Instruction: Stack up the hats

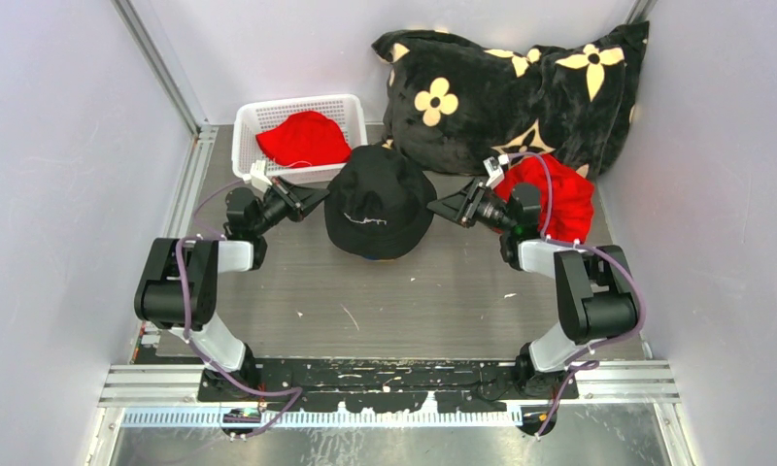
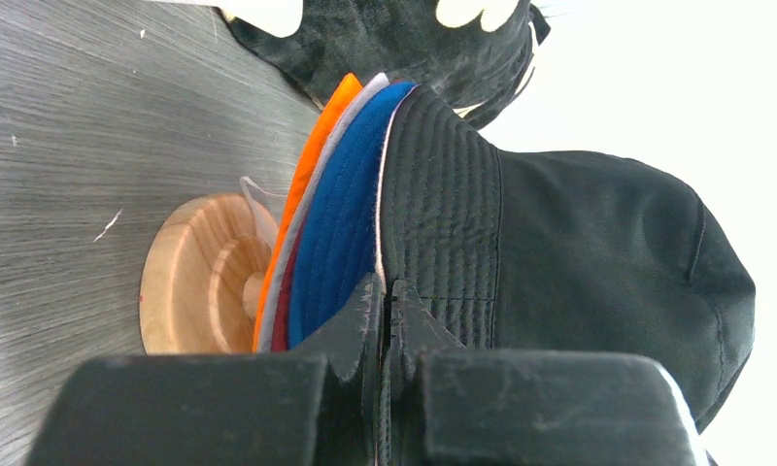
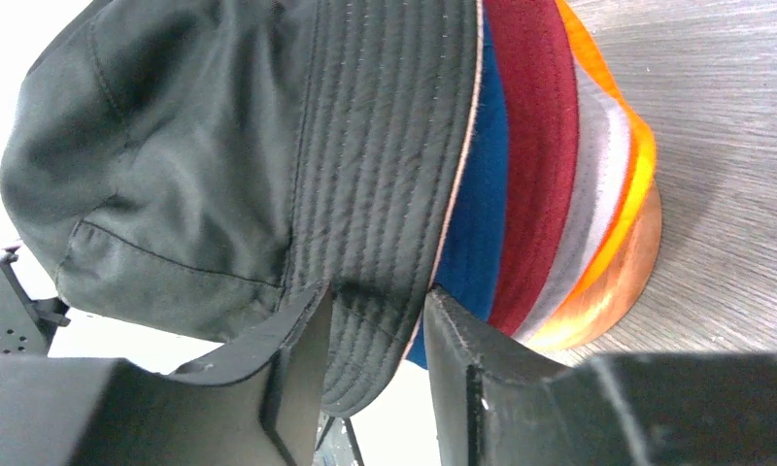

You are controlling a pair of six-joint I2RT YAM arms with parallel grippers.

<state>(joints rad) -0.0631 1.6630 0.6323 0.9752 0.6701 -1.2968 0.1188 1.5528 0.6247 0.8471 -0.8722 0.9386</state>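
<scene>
Black hat (image 1: 380, 199): topmost on the wooden stand (image 2: 190, 277), its crown pulled down over the hats below.
Stack beneath: four brims fan out under it. From the top they are the blue hat (image 2: 346, 214), the dark red hat (image 3: 535, 116), the grey hat (image 3: 598, 146) and the orange hat (image 2: 317, 155). The orange one is lowest, nearest the stand's base.
Handling: these are probably light, soft and floppy. The stitched rows give the brim a little body, while the crown would likely cave in under a pinch. The brim edge, taken on opposite sides of the stand, looks like the best hold.
Left gripper (image 2: 385, 311): clenched on the black hat's brim edge, on the stand's left side.
Right gripper (image 3: 377, 296): jaws apart astride the same brim on the stand's right side. The cloth hangs between the fingers and does not look pinched tight.
Basket (image 1: 258, 112): white and slotted, behind and to the left of the stand. It holds one bright red hat (image 1: 305, 139), and nothing else shows inside.
Red heap (image 1: 559, 194): on the counter (image 1: 414, 301) to the right of the stand, against the cushion (image 1: 501, 87). The right arm partly hides it, so whether it is a hat cannot be told.
Risk: an uneven tug on one side could drag the layered brims askew on the stand.
</scene>
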